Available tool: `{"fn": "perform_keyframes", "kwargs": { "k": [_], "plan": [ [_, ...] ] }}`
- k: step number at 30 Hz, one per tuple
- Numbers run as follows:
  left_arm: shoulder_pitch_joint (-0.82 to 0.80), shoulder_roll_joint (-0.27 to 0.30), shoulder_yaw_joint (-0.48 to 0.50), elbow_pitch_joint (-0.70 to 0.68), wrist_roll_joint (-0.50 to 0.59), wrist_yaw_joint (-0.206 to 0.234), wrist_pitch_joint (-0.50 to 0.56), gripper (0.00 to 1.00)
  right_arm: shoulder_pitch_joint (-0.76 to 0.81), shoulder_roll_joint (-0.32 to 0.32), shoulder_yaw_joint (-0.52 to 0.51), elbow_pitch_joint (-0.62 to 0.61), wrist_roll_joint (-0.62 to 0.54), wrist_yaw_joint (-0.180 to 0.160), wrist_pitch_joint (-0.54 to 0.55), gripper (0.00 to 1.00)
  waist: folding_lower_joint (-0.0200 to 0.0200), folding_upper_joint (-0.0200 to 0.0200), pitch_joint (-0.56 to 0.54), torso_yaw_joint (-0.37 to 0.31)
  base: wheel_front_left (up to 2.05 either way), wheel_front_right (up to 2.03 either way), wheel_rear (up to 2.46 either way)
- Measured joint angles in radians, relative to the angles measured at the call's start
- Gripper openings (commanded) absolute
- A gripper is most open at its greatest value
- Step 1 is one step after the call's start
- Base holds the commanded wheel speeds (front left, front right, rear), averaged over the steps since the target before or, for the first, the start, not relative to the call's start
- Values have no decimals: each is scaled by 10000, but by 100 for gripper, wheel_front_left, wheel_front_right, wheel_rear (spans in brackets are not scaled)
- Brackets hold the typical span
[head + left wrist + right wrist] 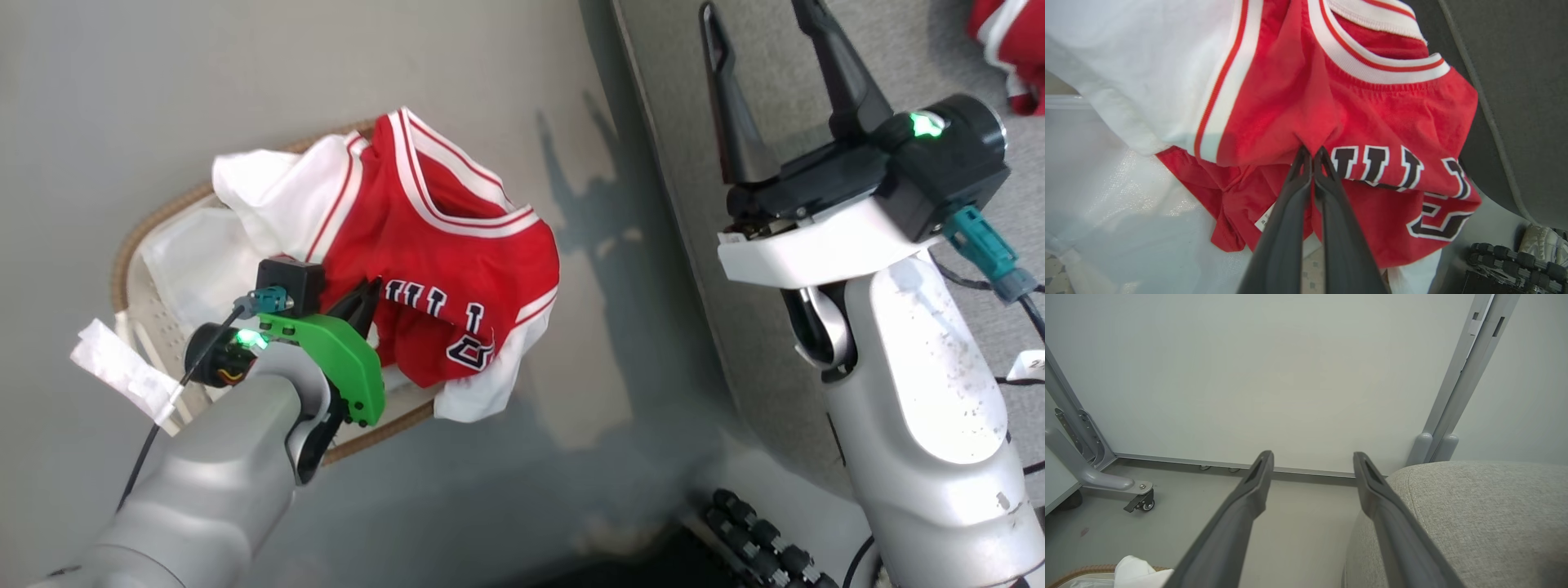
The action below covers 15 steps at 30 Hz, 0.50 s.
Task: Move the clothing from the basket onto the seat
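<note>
The clothing here is a red jersey (pixel 457 269) with white sleeves and dark lettering. It is bunched above the basket (pixel 122 261), a cream tub with a brown woven rim. My left gripper (pixel 363 306) is shut on a fold of the jersey (pixel 1372 114) just left of the lettering, and its fingertips (pixel 1310 151) pinch the red cloth. My right gripper (pixel 755 12) is open and holds nothing, raised over the edge of the grey seat (pixel 898 49). A smaller red-and-white piece (pixel 1008 49) lies on the seat at the far right.
A clear liner bag (pixel 1106 204) lines the basket. The right wrist view shows the right gripper (pixel 1312 457), the seat's corner (pixel 1474 514), a pale partition with a castor foot (pixel 1141 502) and the basket rim (pixel 1081 571). My base's ribbed wheel (pixel 759 539) sits below.
</note>
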Motion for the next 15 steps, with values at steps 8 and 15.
{"fn": "perform_keyframes", "kwargs": {
  "k": [8, 15],
  "plan": [
    [1360, -174, 2109, -859, 1340, 0, -15, 0, 859, 2, 40, 790, -38, 0, 0, 100, -1, 0, -1579, 330, 0, 0, 0],
    [2584, -489, 4366, -2075, 2953, 0, -17, 0, 1709, 2, -33, 1267, -38, 0, 0, 100, -1, 0, -2911, 649, 0, 0, 0]
  ]
}}
